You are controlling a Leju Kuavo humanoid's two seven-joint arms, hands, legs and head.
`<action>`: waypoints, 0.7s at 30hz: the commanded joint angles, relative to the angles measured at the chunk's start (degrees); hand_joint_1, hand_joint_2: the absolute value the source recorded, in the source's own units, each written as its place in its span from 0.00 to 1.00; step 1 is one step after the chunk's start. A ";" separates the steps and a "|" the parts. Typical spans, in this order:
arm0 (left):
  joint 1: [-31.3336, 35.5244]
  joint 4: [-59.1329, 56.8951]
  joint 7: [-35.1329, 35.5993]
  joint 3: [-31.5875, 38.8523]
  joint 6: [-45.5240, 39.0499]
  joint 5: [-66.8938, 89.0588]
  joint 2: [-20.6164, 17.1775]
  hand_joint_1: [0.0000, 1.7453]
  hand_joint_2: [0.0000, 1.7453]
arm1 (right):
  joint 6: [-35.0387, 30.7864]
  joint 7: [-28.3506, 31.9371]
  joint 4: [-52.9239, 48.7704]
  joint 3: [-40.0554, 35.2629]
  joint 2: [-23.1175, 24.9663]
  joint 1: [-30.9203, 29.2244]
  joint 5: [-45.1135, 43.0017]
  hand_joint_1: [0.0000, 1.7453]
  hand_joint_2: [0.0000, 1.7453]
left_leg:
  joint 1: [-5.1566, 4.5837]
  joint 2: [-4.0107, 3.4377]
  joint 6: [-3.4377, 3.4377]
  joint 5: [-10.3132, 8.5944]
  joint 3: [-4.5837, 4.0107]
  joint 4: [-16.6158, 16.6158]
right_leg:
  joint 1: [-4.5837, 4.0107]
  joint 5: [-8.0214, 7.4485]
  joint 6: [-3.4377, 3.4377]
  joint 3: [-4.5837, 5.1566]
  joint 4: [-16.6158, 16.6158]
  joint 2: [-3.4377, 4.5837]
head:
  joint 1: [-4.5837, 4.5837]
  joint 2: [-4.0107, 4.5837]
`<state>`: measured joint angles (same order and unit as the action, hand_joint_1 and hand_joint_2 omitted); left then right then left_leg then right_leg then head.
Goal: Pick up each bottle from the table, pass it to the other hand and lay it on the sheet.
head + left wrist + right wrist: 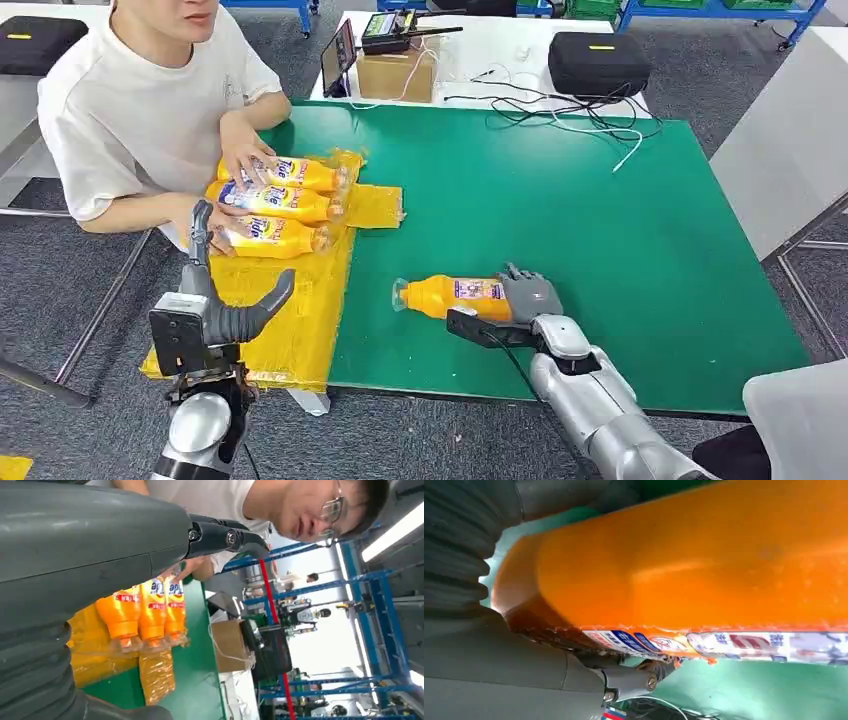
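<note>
R hand [528,295] on bottle [450,296], mid-table [600,230]

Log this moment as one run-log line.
right hand: grips orange bottle lying on green table | left hand: open above yellow sheet | three bottles on sheet

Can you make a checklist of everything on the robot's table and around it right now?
Surface: green table, yellow sheet at its left end.
Job's things: three orange bottles lying side by side on the sheet; fourth bottle lying on the green.
Clutter: nothing seen on the green.
Hands: left hand open above the sheet; right hand closed on the fourth bottle's base.
Cables: loose wires at the far edge.
Surroundings: person touching the bottles; cardboard box, black case behind.
</note>
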<state>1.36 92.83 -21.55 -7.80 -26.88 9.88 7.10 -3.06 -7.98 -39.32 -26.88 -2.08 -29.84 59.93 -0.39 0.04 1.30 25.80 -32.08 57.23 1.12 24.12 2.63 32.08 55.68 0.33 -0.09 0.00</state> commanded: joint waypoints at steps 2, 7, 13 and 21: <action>2.01 -4.43 0.24 -0.59 -0.01 0.33 -0.72 0.00 1.00 | 1.79 0.18 6.34 -1.66 -1.37 1.86 -0.48 1.00 1.00 | 0.11 0.30 -0.08 -0.09 -0.09 -0.08 | -0.11 -0.03 -0.10 -0.09 -0.15 -0.30 | 0.00 -0.02; 2.01 -4.43 0.24 -0.59 -0.01 0.33 -0.72 0.00 1.00 | 1.79 0.18 6.34 -1.66 -1.37 1.86 -0.48 1.00 1.00 | 0.13 0.35 -0.10 -0.09 -0.17 -0.10 | -0.13 -0.04 -0.12 -0.48 -0.20 -0.32 | -0.02 0.00; 2.37 -5.41 0.51 -1.95 1.09 -0.06 -1.41 0.00 1.00 | 5.39 10.79 4.33 0.00 -1.76 2.26 -9.61 1.00 1.00 | 0.12 0.36 -0.09 -0.12 -0.18 -0.07 | -0.12 -0.06 -0.10 -0.49 -0.17 -0.33 | -0.02 0.00; -0.48 -5.19 -0.55 -4.64 6.34 -16.22 2.63 0.00 1.00 | -5.28 26.72 -10.85 7.24 4.66 8.88 -29.85 1.00 1.00 | 0.15 -0.19 -0.20 0.07 -0.09 -0.14 | -0.16 -0.11 -0.06 -0.57 -0.25 0.18 | -0.02 0.00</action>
<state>1.79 90.64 -21.81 -8.92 -24.54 6.63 6.99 -1.71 10.80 -39.52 -25.66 -3.08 -30.03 41.13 -0.37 -0.18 1.24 25.90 -32.09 57.23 1.09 24.00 2.64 31.49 55.62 0.54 -0.11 0.00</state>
